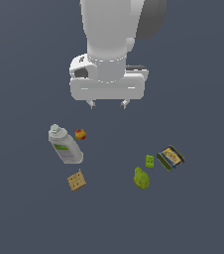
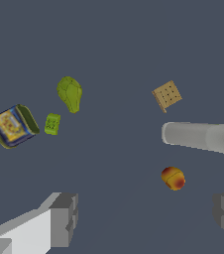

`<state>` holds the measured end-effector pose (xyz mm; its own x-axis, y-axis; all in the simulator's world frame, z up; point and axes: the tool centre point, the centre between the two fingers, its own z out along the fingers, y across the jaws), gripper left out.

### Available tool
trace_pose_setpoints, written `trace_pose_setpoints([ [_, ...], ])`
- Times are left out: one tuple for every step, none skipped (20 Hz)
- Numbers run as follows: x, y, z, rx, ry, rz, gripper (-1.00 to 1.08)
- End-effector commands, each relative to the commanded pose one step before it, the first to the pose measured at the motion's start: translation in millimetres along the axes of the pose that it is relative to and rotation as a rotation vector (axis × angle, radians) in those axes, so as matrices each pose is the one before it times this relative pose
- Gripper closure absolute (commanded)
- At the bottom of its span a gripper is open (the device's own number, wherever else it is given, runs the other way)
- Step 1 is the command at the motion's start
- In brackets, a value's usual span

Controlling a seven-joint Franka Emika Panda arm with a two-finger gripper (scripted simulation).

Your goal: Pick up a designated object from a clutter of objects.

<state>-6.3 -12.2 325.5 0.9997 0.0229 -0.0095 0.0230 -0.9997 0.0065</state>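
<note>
In the exterior view, the pear [image 1: 141, 178], small, yellow-green and mottled, is seen lying just below the green block [image 1: 149, 160]; the gripper [image 1: 107, 103] is held well above, fingers apart. In the wrist view, the pear [image 2: 70, 93] is shown tapering, beside the block [image 2: 52, 124], with the fingers [image 2: 63, 218] spread wide and empty.

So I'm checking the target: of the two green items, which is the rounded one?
The pear: a rounded, mottled yellow-green body tapering to a narrower end. The green block beside it is flat, rectangular and brighter green.
</note>
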Motion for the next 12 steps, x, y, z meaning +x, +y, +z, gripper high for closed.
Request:
trace_pose_setpoints([
  [0.0, 0.01, 0.0, 0.0, 0.0, 0.0, -0.92],
  [0.21, 0.42, -0.31, -0.00043, 0.00046, -0.00028, -0.92],
  [0.38, 0.77, -1.34, -0.00196, 0.00213, -0.00128, -0.92],
  [0.73, 1.49, -2.0, -0.00292, 0.00315, -0.00187, -0.92],
  [1.02, 2.08, -2.74, -0.00406, 0.00432, -0.00253, -0.92],
  [1.28, 2.6, -3.42, -0.00516, 0.0054, -0.0031, -0.92],
  [1.35, 2.68, -3.48, -0.00538, 0.00554, -0.00308, -0.92],
  [1.1, 2.07, -2.63, -0.00421, 0.00426, -0.00227, -0.92],
  [0.83, 1.41, -1.79, -0.00298, 0.00298, -0.00149, -0.92],
  [0.57, 0.81, -0.94, -0.00169, 0.00167, -0.00074, -0.92],
  [0.21, 0.13, -0.31, -0.00069, 0.00067, -0.00017, -0.92],
  [-0.04, -0.18, 0.43, 0.00065, -0.00064, 0.00035, -0.92],
])
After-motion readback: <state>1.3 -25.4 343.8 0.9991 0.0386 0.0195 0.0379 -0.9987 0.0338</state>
